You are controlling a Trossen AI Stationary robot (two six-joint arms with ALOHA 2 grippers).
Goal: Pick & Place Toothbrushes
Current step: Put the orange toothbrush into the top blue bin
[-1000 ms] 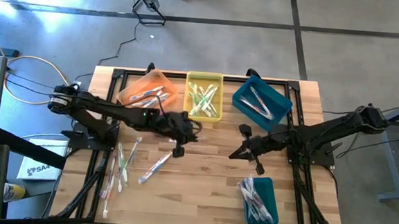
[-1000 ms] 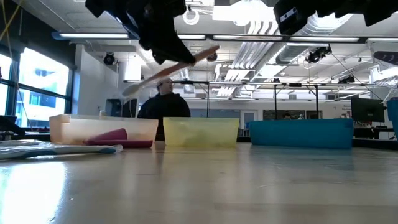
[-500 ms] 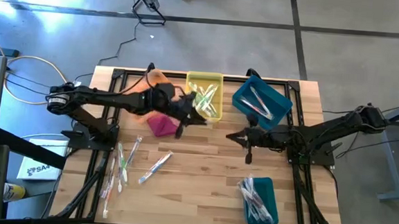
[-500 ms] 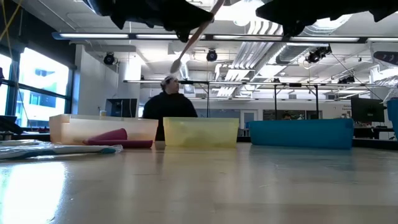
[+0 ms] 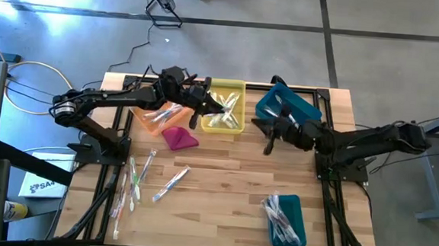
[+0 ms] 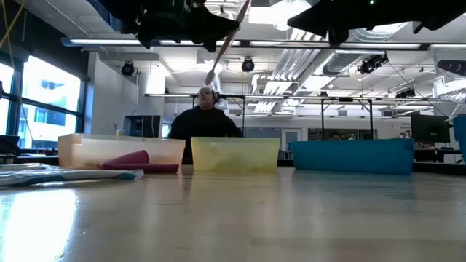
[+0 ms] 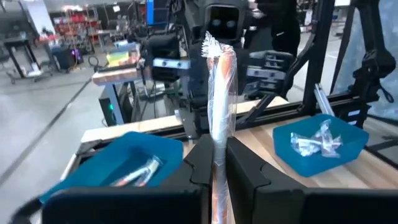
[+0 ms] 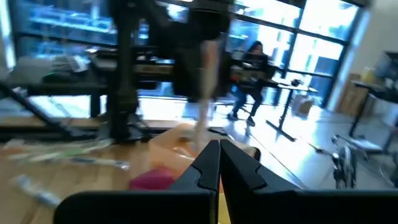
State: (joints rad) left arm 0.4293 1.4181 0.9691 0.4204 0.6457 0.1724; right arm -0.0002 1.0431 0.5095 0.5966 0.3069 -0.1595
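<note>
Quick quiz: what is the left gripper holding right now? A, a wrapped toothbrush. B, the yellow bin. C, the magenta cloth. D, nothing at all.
A: in the left wrist view the left gripper is shut on a wrapped toothbrush that stands up between its fingers, while the high view shows the magenta cloth lying on the table and the yellow bin resting untouched.
</note>
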